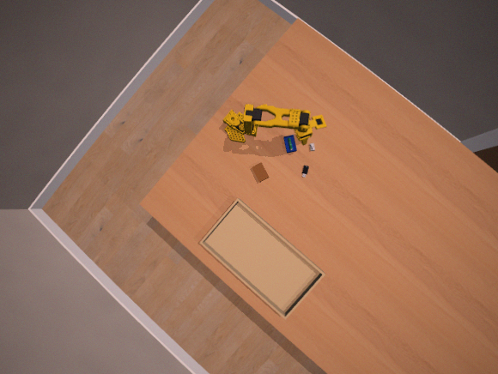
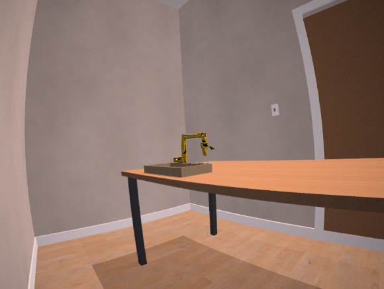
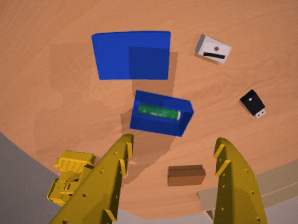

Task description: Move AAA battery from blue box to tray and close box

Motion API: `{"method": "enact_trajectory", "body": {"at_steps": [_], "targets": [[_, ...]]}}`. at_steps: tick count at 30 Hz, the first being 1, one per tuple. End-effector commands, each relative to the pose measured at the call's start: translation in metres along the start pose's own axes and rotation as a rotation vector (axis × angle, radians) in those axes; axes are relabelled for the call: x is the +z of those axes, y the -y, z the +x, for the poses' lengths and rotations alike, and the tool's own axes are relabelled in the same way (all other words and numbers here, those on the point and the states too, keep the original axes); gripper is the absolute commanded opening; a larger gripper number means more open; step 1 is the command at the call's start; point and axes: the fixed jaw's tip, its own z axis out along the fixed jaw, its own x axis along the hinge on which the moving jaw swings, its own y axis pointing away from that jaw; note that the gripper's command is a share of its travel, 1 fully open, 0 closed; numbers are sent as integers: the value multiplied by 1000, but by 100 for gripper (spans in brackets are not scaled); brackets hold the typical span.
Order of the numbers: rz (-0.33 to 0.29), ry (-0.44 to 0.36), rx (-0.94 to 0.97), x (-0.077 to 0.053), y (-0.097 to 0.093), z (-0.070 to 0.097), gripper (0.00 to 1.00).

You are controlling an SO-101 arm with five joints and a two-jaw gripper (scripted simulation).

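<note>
The blue box base stands open on the table with the green AAA battery (image 3: 160, 111) lying inside it. Its blue lid (image 3: 131, 54) lies flat on the table just beyond the base. In the top view the open base (image 1: 292, 141) sits beside the arm's wrist. My gripper (image 3: 173, 141) hangs above the table, over the near side of the base, with its fingers apart and nothing between them. It also shows in the top view (image 1: 306, 136) and the side view (image 2: 205, 150). The tray (image 1: 261, 257) lies far off near the table's edge.
A small white object (image 3: 213, 48) and a small black object (image 3: 253, 103) lie to the right of the blue box. A closed brown box (image 3: 185, 175) lies nearer the arm's base (image 1: 235, 124). The tray also shows in the side view (image 2: 178, 169).
</note>
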Motion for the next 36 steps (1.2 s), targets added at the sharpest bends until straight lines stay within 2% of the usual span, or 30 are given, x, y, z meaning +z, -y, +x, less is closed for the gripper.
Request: {"method": "enact_trajectory", "body": {"at_steps": [1,3,5,20,22,36], "targets": [[36,58,-170,-9,4,4,29],[38,55,-250,-9,5,7,29],[38,55,-250,-9,5,7,29],[43,35,-801,-7,10,27,29],[43,35,-801,-7,10,27,29],[43,24,-1174,-6,14,40,29]]}}
